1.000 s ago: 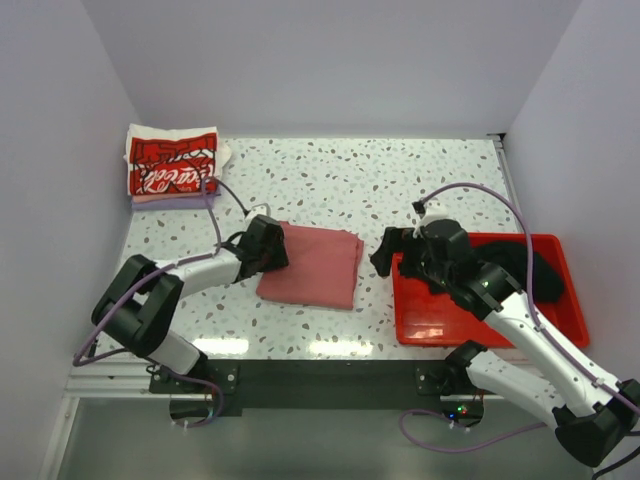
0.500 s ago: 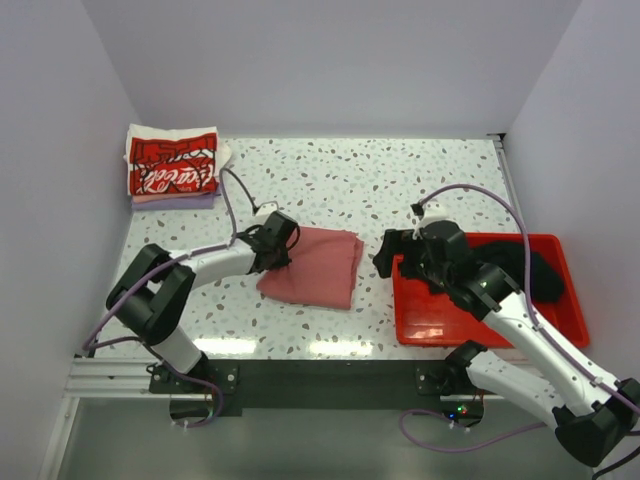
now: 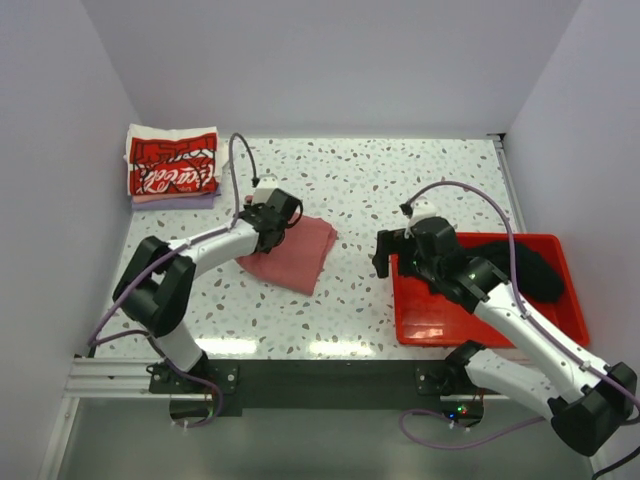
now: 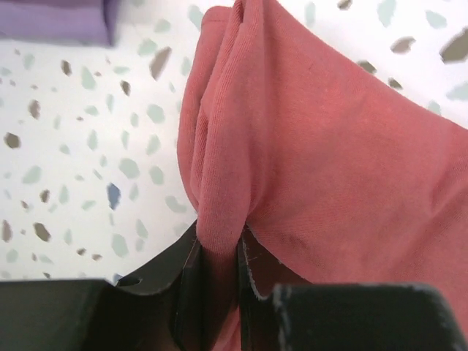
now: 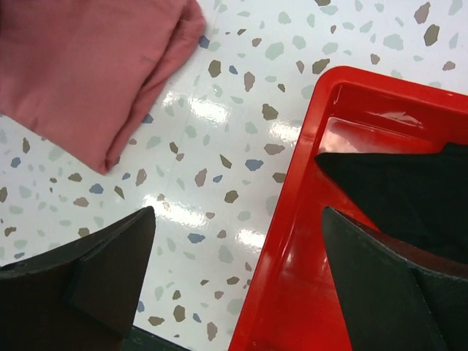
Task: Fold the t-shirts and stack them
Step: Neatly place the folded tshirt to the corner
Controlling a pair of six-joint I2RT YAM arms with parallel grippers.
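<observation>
Item 1, dusty-red t-shirt: one; soft fine-knit cloth, plain, no print. Folded into a thick, skewed four-sided pad of several layers, rounded fold edges showing at its corner in the right wrist view. Lies on the table left of centre, between the stack and the bin, apart from both. At its upper left edge a ridge of cloth is bunched and pulled up into a gripper.

Item 2, left gripper: black fingers closed narrowly on that ridge of the dusty-red t-shirt, the cloth pinched between them.

Item 3, stack of folded shirts: one stack, far left corner of the table. Top piece white with red Coca-Cola print; under it thin edges of a pinkish layer and a purple layer. Whether there are more cannot be told.

Item 4, black t-shirt: one; dark matte cloth, crumpled, unfolded, lying inside the bin toward its far side.

Item 5, bin: one; glossy red plastic, rectangular, raised rim with rounded corners, on the right of the table.

Item 6, right gripper: two black fingers spread wide, holding nothing, above the bin's left rim and the bare table beside it.

Item 7, table: one; glossy white top speckled with grey, brown and blue flecks
</observation>
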